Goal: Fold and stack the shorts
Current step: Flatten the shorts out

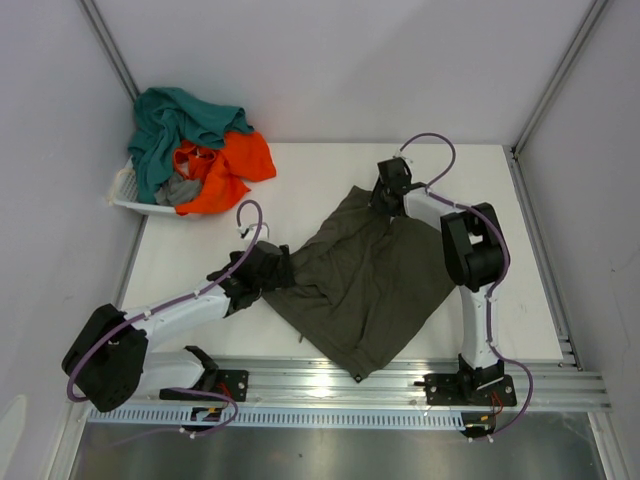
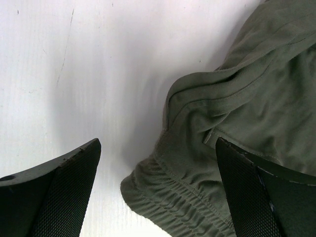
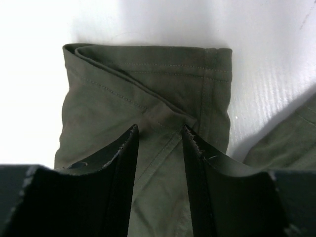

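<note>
The olive shorts (image 1: 365, 285) lay rumpled mid-table, stitched leg hem toward 12 o'clock, gathered waistband toward 9. Right gripper (image 3: 160, 129) was closing on a fold near the hem. Left gripper (image 2: 158, 145) was released, fingers wide, waistband edge between them. At 10 o'clock, well apart, a white basket (image 1: 125, 200) held heaped teal shorts (image 1: 170, 125), orange shorts (image 1: 235, 160) and grey shorts (image 1: 180, 190).
</note>
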Available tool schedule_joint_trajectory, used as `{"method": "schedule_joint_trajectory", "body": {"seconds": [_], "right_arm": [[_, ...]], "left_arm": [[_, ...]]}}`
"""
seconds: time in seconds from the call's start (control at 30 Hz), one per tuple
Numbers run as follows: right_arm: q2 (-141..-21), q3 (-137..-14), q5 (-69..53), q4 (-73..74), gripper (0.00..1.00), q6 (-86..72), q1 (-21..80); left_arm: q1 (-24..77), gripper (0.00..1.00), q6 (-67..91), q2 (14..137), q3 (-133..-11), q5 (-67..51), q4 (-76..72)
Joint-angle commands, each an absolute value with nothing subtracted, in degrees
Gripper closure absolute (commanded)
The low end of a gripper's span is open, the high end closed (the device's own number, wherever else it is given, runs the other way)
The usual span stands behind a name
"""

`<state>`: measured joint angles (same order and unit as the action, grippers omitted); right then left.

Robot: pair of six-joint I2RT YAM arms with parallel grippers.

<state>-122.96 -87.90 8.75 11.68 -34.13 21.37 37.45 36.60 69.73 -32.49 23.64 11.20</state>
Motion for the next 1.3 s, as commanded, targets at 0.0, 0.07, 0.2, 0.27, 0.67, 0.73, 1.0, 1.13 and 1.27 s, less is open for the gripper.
{"method": "schedule_joint_trajectory", "body": {"seconds": [0.0,0.07,0.2,0.27,0.67,0.73,1.0,1.13,1.27], "right_arm": [[-124.71,-91.58,9.05,11.07,0.57,-34.72,22.15],[-125.5,-92.19,9.05,11.6,0.57,-34.72,22.15],[-126.3,-92.99,8.26,11.34,0.77,-34.89,22.32],[-125.95,-93.25,7.65,11.08,0.97,-35.07,22.24],[-129.71,-108.94,-3.51,2.11,1.0,-41.74,24.26],[-135.23,-114.58,-6.92,1.85,1.0,-44.72,24.35],[-146.6,-127.54,-18.11,-14.76,0.01,-53.96,23.91],[-144.15,-126.57,-17.75,-13.71,0.01,-49.84,23.82],[-137.21,-119.89,-17.4,-13.38,0.0,-45.98,23.38]], "left_arm": [[36.83,0.01,35.24,69.61,-34.28,23.29,9.05],[36.83,0.01,35.25,69.43,-34.11,23.29,8.88],[36.83,0.01,35.16,69.08,-33.92,23.12,8.61],[36.83,0.01,35.07,69.08,-33.66,22.94,8.53],[36.3,0.01,34.1,67.94,-34.19,23.2,8.7],[35.51,0.01,34.01,68.29,-34.19,22.94,8.44],[33.31,0.01,33.31,70.49,-34.01,21.71,6.94],[32.7,0.01,33.48,70.49,-33.66,21.44,6.85],[31.73,0.01,33.57,69.96,-34.01,20.83,7.56]]}}
